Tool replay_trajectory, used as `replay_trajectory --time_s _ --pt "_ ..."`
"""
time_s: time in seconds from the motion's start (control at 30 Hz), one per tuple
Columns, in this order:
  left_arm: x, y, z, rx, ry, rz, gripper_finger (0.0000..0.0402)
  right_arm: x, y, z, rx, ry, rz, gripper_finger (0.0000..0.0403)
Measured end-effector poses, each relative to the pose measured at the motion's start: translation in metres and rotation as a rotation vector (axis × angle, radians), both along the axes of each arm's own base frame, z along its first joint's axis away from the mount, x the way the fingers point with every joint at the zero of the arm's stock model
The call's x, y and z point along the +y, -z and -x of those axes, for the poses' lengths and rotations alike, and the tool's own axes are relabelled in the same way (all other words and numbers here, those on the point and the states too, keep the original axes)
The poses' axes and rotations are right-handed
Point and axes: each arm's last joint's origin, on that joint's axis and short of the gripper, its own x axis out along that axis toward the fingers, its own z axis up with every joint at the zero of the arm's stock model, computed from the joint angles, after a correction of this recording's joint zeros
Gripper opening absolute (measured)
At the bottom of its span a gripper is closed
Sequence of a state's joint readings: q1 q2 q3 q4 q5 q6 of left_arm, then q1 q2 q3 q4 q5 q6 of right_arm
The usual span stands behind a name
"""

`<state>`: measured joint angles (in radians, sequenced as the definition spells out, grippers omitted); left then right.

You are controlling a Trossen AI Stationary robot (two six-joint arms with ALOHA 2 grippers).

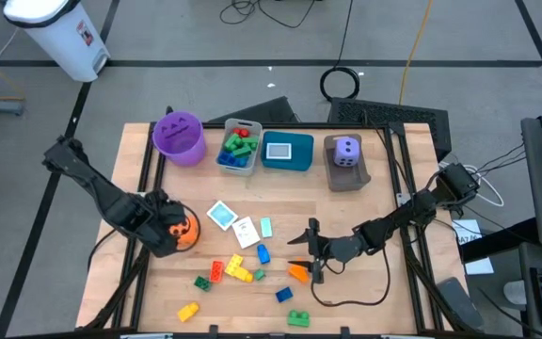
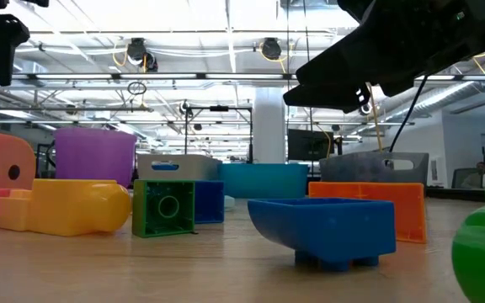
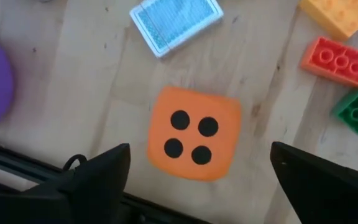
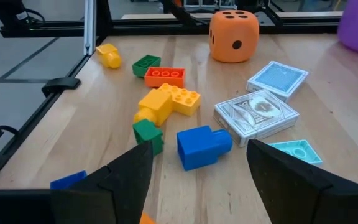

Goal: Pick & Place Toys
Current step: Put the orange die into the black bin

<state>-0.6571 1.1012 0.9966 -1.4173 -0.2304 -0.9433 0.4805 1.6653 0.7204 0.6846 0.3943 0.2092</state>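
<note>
One orange die (image 3: pixel 193 134) lies between the left jaws, spread wide; right jaws apart over an orange piece

The wooden table (image 1: pixel 365 282) carries scattered bricks (image 1: pixel 238 270), cards (image 1: pixel 222 215), an orange die (image 1: pixel 185 229) and bins (image 1: pixel 287 153).

Left gripper (image 1: pixel 175 229) sits over the orange die (image 1: pixel 186 231); purple die (image 1: pixel 347 151) fills the grey bin (image 1: pixel 346 175).

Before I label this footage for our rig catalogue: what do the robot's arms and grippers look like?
Both arms are dark, almost black, jointed links. The left gripper and right gripper each end in two flat, dark, blade-like fingers, matte and unmarked. A thin black cable loops beside the right arm across the table.
</note>
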Motion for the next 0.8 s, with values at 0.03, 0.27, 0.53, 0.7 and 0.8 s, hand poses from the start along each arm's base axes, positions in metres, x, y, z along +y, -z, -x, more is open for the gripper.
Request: replay_trajectory --time_s 0.03,0.27,0.53,0.7,0.8 --pt "-0.001 0.001 -0.001 0.008 0.000 -0.002 0.0386 0.000 0.000 0.000 0.000 0.000 0.000 0.0251" --pt "-0.003 0.010 -0.004 0.043 0.028 -0.030 0.0395 0.000 0.000 0.000 0.000 0.001 -0.001 0.0251" --pt "0.001 0.034 0.001 0.054 -0.177 -0.047 0.0382 0.000 0.000 0.000 0.000 0.002 -0.010 0.0251" --pt "0.003 0.042 0.003 0.076 -0.172 -0.070 0.0376 0.000 0.000 0.000 0.001 0.002 -0.008 0.0251" --pt "0.002 0.048 0.003 0.075 -0.153 -0.069 0.0380 0.000 0.000 0.000 0.001 0.001 -0.008 0.0251"
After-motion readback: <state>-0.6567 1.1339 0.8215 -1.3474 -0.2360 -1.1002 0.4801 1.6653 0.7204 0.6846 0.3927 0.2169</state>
